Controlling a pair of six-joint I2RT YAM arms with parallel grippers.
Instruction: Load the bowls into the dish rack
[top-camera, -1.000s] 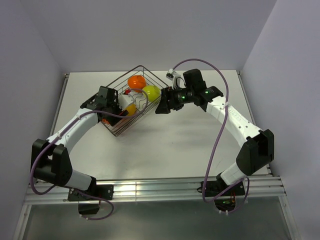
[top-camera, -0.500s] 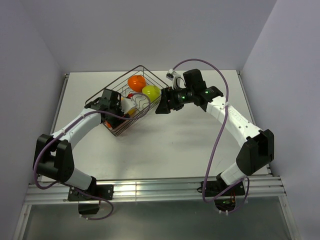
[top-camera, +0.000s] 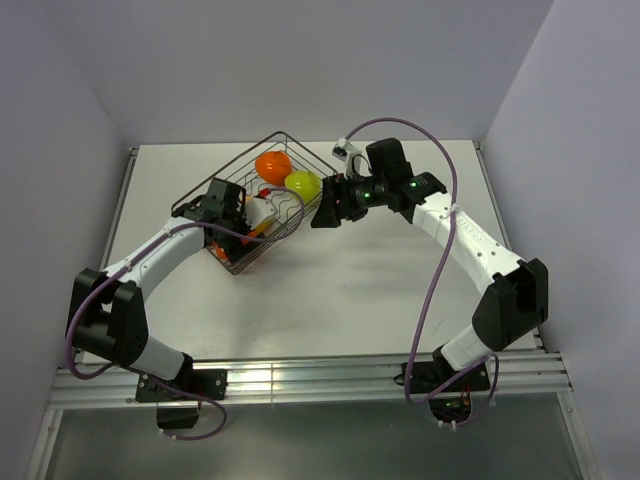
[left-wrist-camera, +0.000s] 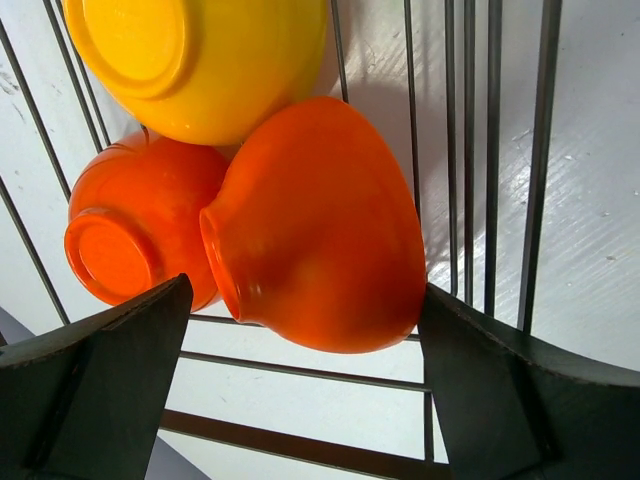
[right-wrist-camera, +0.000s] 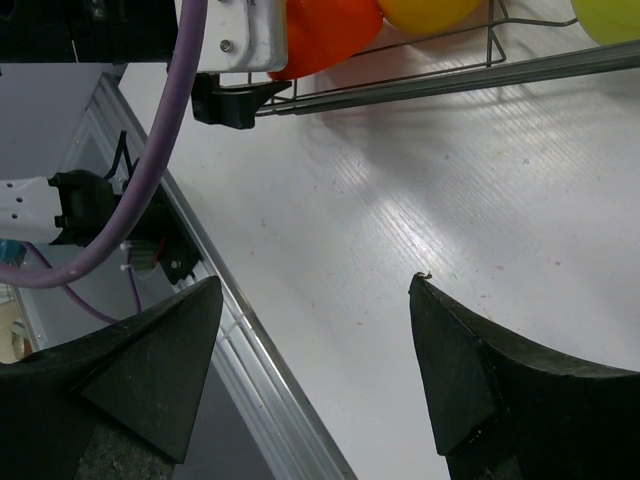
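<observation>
Premises: robot test cell, laboratory type. Evidence: bare white desk (top-camera: 380, 290) beneath the left tool (top-camera: 250, 215) and right tool (top-camera: 322, 214); blank pale wall panels (top-camera: 300, 60) beyond and to either side of them; aluminium mounting rail (top-camera: 330, 378) along the near edge; exposed purple cabling (top-camera: 436, 280) hanging off the right arm (top-camera: 475, 245).

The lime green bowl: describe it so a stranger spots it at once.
Find the dark wire dish rack on the white table. Near its right corner, next to an orange bowl, sits the lime green bowl. No other bowl is green.

White table (top-camera: 380, 290), dark wire dish rack (top-camera: 309, 151) standing on it
</observation>
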